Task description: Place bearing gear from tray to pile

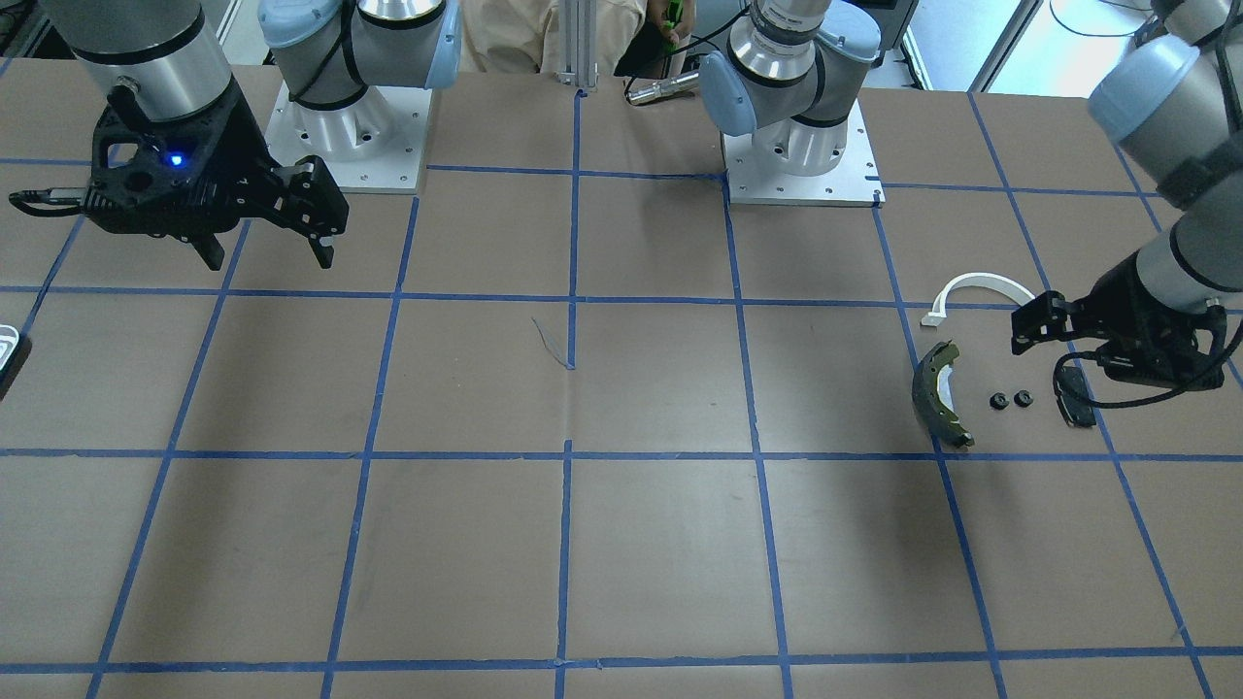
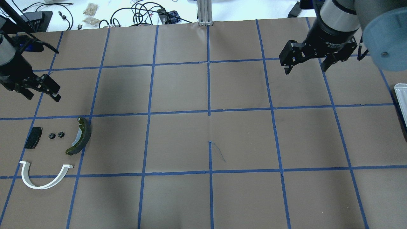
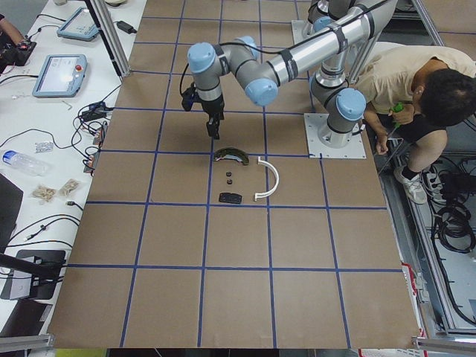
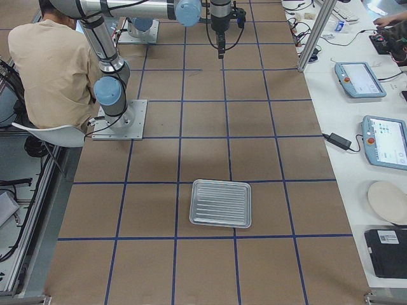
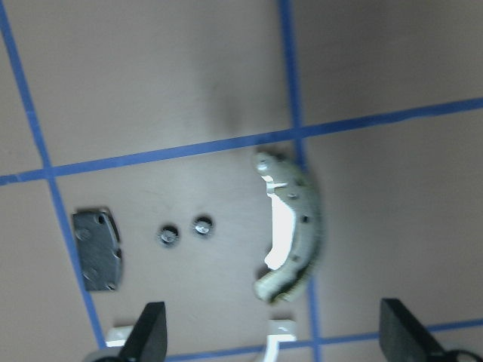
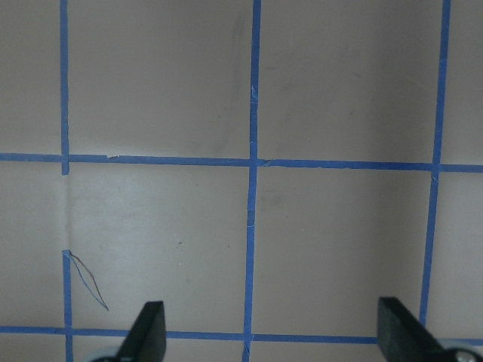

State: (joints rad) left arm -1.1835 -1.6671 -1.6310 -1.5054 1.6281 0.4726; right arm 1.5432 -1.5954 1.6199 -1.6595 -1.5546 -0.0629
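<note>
Two small black bearing gears (image 2: 51, 136) (image 2: 60, 135) lie side by side on the table in the pile, between the black rectangular pad (image 2: 33, 137) and the dark brake shoe with olive lining (image 2: 79, 136). The white half-ring arch (image 2: 41, 183) lies just beside them. My left gripper (image 2: 43, 95) hangs open and empty above the table, just beyond the pile; its wrist view shows the gears (image 5: 167, 236) and the shoe (image 5: 294, 226) below. My right gripper (image 2: 306, 68) is open and empty over bare table. The ribbed metal tray (image 4: 220, 203) holds nothing that I can see.
The tray's edge (image 2: 401, 101) shows at the table's right end, far from the pile. Blue tape lines grid the brown table. A person (image 3: 416, 82) sits behind the robot bases. Cables and tablets lie on the side bench (image 4: 375, 127).
</note>
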